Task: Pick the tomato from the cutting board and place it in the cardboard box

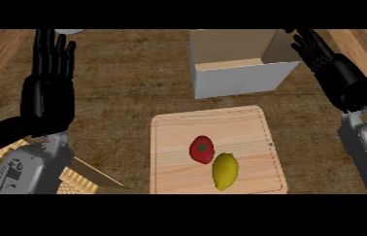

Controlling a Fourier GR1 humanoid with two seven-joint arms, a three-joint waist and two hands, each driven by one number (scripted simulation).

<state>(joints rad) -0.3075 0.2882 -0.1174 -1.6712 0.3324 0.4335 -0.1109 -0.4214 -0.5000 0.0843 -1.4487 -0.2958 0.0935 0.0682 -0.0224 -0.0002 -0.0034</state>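
A rectangular pale wooden cutting board (pixel 215 150) lies flat on the dark brown wooden counter (pixel 129 89) and serves as the reference point here. On the board, slightly below its centre, rests a small round red tomato (pixel 202 149) with a green stem spot. Just beside the tomato, toward the board's lower right, lies an oval yellow lemon (pixel 225 171); the two appear to touch or nearly so. Beyond the board's far edge, near but apart from it, stands an open grey-white cardboard box (pixel 240 65) with a tan interior, upright. The black left hand (pixel 52 60) shows well to the left of the board, fingers straight, upward and slightly apart, holding nothing. The black right hand (pixel 323 60) shows beyond the board's far right corner, just beside the box's right wall, fingers relaxed and apart, holding nothing.
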